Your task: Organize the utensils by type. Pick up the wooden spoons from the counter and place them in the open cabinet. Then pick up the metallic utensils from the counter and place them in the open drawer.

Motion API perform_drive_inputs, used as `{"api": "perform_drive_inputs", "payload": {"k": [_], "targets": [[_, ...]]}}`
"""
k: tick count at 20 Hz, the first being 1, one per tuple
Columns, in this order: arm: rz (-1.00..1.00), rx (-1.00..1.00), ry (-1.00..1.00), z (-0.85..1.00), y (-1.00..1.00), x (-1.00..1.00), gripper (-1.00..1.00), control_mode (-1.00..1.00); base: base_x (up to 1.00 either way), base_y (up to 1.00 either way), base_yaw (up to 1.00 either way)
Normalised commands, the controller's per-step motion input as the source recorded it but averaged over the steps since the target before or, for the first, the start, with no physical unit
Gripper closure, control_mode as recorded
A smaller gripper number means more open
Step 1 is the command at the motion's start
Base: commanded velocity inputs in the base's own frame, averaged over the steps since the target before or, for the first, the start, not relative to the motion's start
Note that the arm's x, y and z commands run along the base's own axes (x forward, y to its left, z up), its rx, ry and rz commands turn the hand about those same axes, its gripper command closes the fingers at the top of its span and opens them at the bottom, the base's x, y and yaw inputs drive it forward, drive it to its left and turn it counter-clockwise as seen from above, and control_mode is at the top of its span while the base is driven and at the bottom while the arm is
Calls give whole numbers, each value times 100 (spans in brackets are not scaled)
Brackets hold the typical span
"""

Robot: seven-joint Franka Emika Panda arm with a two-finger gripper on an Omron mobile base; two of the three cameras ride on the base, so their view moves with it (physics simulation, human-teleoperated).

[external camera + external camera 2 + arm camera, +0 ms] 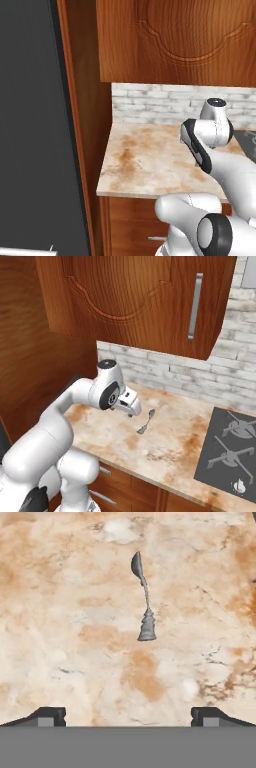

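Observation:
A small grey metal spoon (144,602) lies flat on the mottled beige counter (60,642), bowl away from me and flared handle end toward me. The right base view has this spoon (146,423) mid-counter, just right of my hand. My gripper (131,410) hangs a little above the counter, pointing down, beside the spoon and apart from it. Seen from the hand, the gripper (128,716) is open: its two dark tips stand wide apart with nothing between them, and the spoon lies ahead of them.
A dark cooktop (227,453) is set into the counter at the right. A shut wooden wall cabinet (140,296) with a metal handle (194,306) hangs overhead. A tall wood panel (87,125) bounds the counter's left end, beside a dark appliance front (30,125).

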Motion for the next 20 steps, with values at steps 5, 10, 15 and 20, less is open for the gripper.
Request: {"api": "perform_drive_inputs", "payload": {"k": [5,10,15,20], "targets": [[14,1,3,-23,-36,43,-100,-100,0,0,0],[8,6,-1,-30,-39,38,-100,-100,0,0,0],[1,1,0,-24,-24,59,-100,-100,0,0,0],[1,0,2,-31,-17,60,-100,-100,0,0,0]]}}
